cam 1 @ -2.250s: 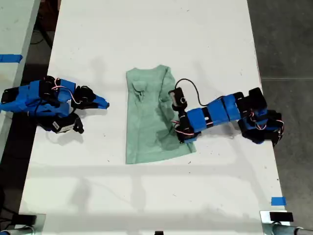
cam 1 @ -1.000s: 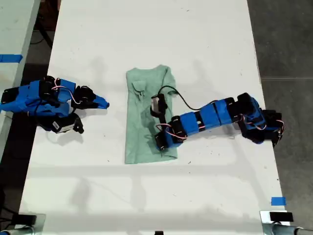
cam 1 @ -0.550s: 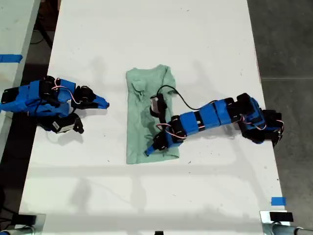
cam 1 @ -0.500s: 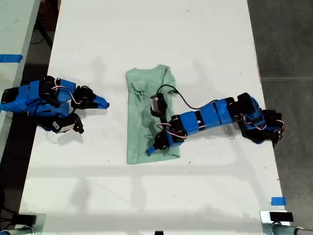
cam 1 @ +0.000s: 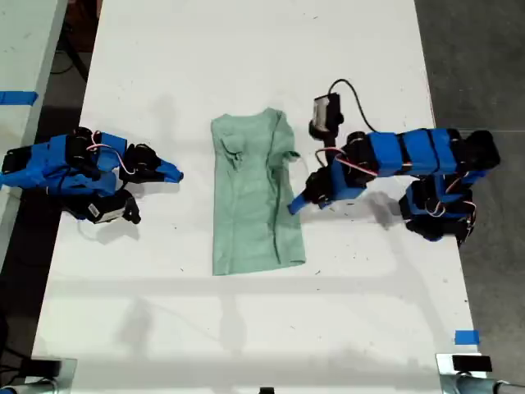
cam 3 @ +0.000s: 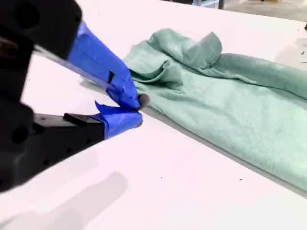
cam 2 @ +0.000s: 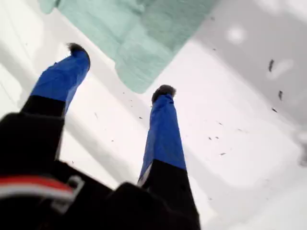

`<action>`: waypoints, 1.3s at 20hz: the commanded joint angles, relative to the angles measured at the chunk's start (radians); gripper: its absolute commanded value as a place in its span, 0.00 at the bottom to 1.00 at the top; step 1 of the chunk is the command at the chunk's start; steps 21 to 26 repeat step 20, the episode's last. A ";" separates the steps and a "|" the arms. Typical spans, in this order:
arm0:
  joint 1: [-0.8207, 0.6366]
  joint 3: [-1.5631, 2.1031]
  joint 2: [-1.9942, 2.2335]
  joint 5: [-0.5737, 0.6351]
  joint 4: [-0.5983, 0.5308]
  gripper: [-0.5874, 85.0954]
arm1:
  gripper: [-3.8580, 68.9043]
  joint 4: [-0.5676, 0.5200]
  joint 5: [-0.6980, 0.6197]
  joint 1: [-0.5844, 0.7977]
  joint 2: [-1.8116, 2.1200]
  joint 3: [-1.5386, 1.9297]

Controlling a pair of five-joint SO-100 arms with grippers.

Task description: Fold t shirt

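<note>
The pale mint-green t shirt (cam 1: pixel 250 197) lies flat as a long narrow strip in the middle of the white table (cam 1: pixel 246 49). My first gripper (cam 1: pixel 298 202) hovers just off the shirt's edge on the exterior view's right. It is open with nothing between its blue fingers (cam 2: pixel 163 129), and a sleeve corner of the shirt (cam 2: pixel 144 28) shows beyond the tips. My second gripper (cam 1: pixel 172 174) rests low on the table on the exterior view's left, a short way from the shirt. It is shut and empty (cam 3: pixel 136 110), close to the crumpled collar end of the shirt (cam 3: pixel 230 96).
A blue tape mark (cam 1: pixel 466 336) sits near the table's front corner on the exterior view's right. A second pale table with blue tape (cam 1: pixel 16 97) stands at the exterior view's left. Dark floor (cam 1: pixel 484 66) borders the table on the right.
My first gripper was low on the shirt's lower half, carrying the right side leftwards. It has let go, risen and pulled back to the exterior view's right. The second arm has not moved.
</note>
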 commanded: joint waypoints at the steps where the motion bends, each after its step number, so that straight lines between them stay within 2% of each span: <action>1: 0.008 0.018 0.005 0.003 -0.023 0.01 | 0.40 -0.044 0.071 0.034 0.466 0.413; 4: 0.006 0.018 0.005 0.005 -0.023 0.01 | 0.31 -0.071 0.114 0.025 1.052 0.870; 6: 0.005 0.018 0.005 0.005 -0.023 0.01 | 0.28 -0.071 0.155 -0.035 1.460 1.155; 7: 0.005 0.018 0.005 0.005 -0.023 0.01 | 0.27 -0.075 0.118 -0.069 1.655 1.264; 8: 0.005 0.018 0.005 0.003 -0.023 0.01 | 0.26 -0.077 0.121 -0.098 1.637 1.262; 11: 0.003 0.018 0.005 0.002 -0.023 0.01 | 0.30 -0.078 0.077 -0.071 1.647 1.266; 19: 0.003 0.018 0.005 0.003 -0.023 0.01 | 0.22 -0.092 -0.008 0.002 1.651 1.282; 26: 0.002 0.018 0.005 0.003 -0.023 0.01 | 0.21 -0.114 -0.021 0.002 1.655 1.305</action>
